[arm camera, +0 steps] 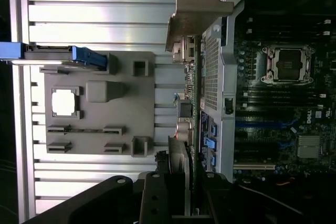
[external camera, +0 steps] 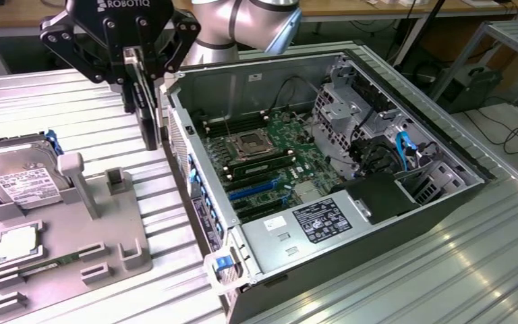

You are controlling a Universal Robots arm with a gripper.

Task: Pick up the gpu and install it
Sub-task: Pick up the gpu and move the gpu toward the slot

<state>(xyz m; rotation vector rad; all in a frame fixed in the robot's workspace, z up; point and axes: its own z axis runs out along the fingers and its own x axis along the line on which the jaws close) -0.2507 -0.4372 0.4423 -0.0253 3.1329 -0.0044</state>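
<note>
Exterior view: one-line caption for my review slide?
Black Robotiq gripper holds the thin dark flat gpu card upright in the air, beside the open grey computer case.

Silver arm bent overhead, black pincer pointing straight down (closed partway, gripping)

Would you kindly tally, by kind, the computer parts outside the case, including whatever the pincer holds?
gpu, gripped in the pincer: 1
hard drive: 1
square silver chip: 1
memory stick: 1
Total: 4
</note>
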